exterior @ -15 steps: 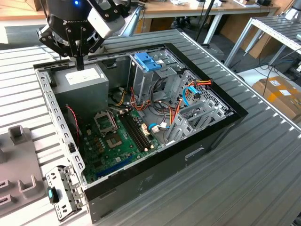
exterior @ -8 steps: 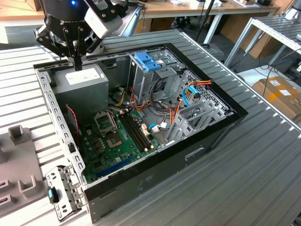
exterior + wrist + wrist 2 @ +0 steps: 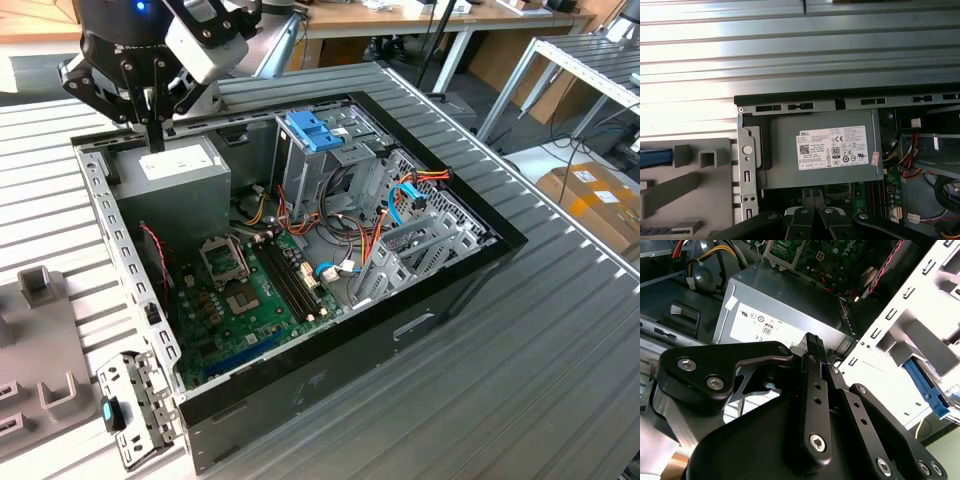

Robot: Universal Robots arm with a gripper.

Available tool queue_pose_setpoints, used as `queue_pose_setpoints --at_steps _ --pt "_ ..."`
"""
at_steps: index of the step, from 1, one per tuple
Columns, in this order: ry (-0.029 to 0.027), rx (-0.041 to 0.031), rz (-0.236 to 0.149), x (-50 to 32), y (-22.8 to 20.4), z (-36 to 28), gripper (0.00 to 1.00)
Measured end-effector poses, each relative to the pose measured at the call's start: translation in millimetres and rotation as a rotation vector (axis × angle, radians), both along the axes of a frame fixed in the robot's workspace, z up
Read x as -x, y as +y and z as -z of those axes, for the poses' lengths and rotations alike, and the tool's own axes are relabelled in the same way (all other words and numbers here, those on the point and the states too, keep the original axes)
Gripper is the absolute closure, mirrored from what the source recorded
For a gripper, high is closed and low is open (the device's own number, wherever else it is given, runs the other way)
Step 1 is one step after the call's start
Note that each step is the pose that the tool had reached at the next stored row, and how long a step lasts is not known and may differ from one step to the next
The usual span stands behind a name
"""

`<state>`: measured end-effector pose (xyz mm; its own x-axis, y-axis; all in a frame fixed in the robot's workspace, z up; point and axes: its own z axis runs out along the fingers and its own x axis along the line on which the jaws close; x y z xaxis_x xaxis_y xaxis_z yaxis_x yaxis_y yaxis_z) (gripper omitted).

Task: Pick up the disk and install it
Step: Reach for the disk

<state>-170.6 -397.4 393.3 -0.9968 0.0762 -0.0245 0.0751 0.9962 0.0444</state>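
- step in hand: reaching for the disk; judged barely begun, nothing held
- disk point(image 3: 654, 157): a blue strip, probably its rail, in the first wrist view, lying in the grey holder point(image 3: 40, 340) outside the case point(image 3: 300, 390), at 8 o'clock in the exterior view
- handling advice: spread the jaws before descending; come down square over the flat faces, clear of the case rim
- gripper point(image 3: 156, 140): pressed together, pinching nothing
- pose: wrist vertical, tips down, just above the power supply point(image 3: 180, 175), at 10 o'clock of the case

Ribbed grey sheet-metal table top point(image 3: 540, 340), bright glare on it in the first wrist view. Behind: wooden-topped desk point(image 3: 400, 22), white metal legs. Exterior view's right: white metal frame point(image 3: 585, 65), brown cardboard box point(image 3: 592, 195) on pale floor point(image 3: 530, 160).
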Motion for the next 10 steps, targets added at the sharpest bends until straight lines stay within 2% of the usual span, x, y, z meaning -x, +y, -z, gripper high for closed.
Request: queue_pose_setpoints --at_steps 10 --pt "0.0001 0.0001 0.0 11.8 0.0 0.0 0.89"
